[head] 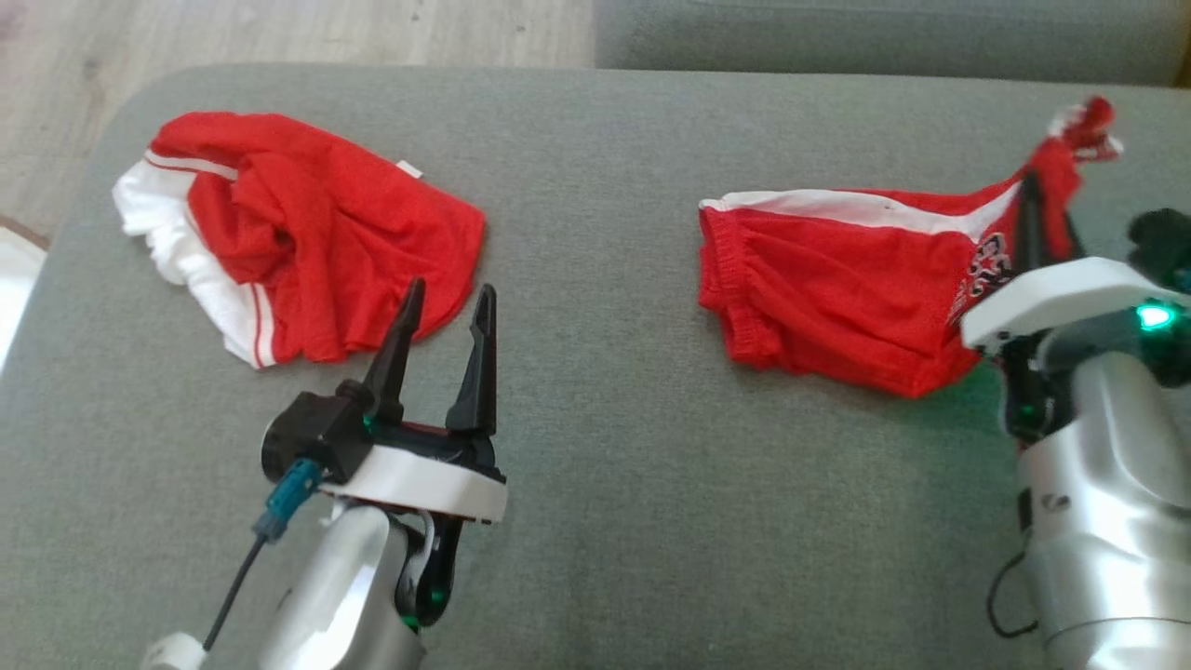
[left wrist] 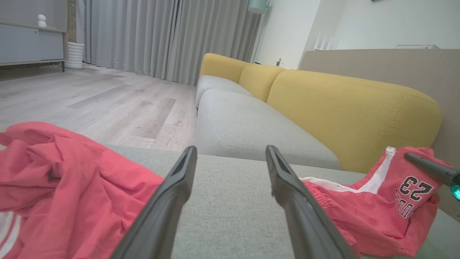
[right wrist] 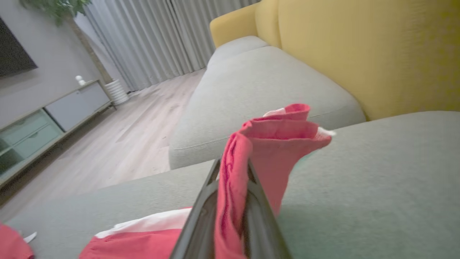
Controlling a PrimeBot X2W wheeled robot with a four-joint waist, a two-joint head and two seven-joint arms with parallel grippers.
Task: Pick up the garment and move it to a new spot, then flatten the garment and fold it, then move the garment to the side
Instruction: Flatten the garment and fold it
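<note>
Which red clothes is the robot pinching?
The red shorts with the number 23, on the robot's right: the right gripper is shut on a lifted corner. The crumpled red garment on the left just lies before the open left gripper.

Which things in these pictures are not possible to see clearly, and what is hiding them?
Right wrist view: the shorts, pinched in the right gripper, are cut off by the bottom edge.
Head view: that gripper's white wrist covers part of the shorts' print.
Left wrist view: the crumpled garment runs off the left edge; its own folds hide what kind it is.
</note>
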